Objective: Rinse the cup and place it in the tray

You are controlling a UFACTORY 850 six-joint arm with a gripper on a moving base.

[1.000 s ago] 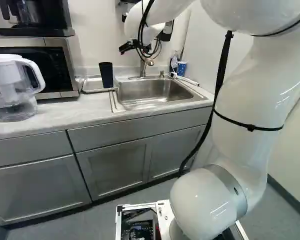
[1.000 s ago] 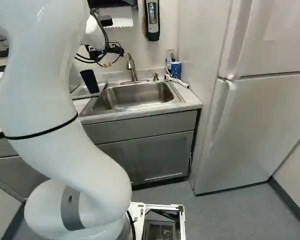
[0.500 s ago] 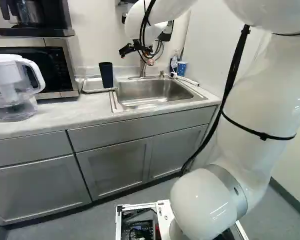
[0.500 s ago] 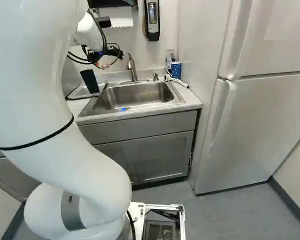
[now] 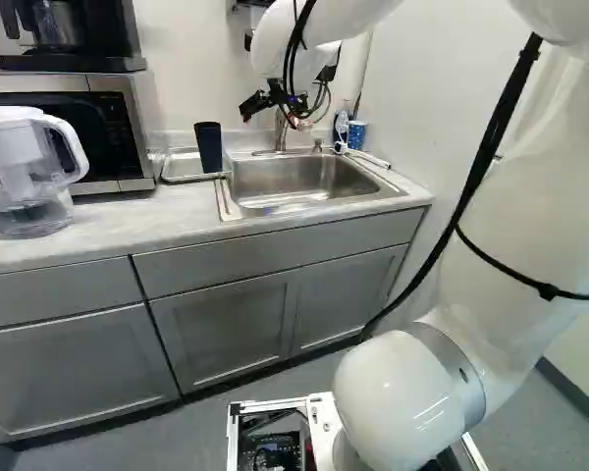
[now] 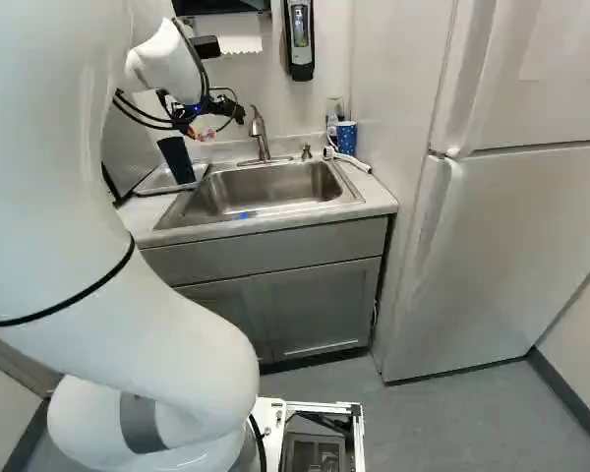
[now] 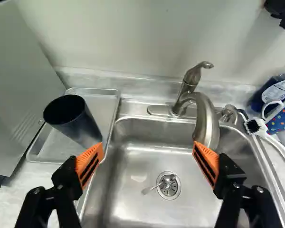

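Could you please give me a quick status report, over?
Black two-finger gripper open, empty. Tall dark cup standing in shallow metal tray. Curved metal faucet ahead, possibly in the way.

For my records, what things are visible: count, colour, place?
Cup: one, black, in tray
Tray: one, silver, beside sink
Sink: one, silver, in counter
Faucet: one, silver, behind sink
Spoon: one, silver, at drain
Brush: one, white, beside sink
Mug: one, blue, beside brush
Bottle: one, blue, beside mug
Pitcher: one, white, on counter
Microwave: one, black-silver, beside tray
Coffee maker: one, black, on microwave
Fridge: one, white, near counter
Dispenser: one, black, on wall
Arm: one, white, facing sink
Jaws: one pair, black, open, over sink
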